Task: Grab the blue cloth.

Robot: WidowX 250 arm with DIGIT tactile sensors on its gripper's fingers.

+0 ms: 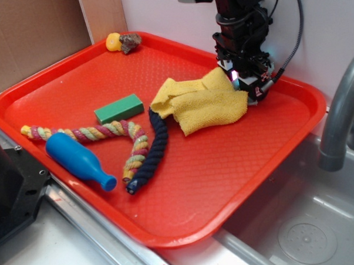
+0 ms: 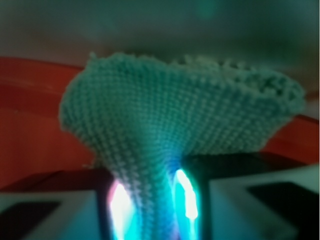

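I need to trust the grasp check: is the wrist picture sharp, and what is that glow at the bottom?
Wrist view: soft throughout, the blue cloth fills it, weave readable, edges blurred; cyan and pink light glares off the fingers pinching it. Exterior view: evenly lit, fairly sharp, but the gripper hides the cloth.

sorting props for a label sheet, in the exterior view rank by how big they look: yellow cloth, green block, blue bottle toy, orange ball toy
1. yellow cloth, clearly largest
2. blue bottle toy, though it lies nearest the camera, which may flatter it
3. green block
4. orange ball toy, smallest, at the tray's far corner, so distance may shrink it
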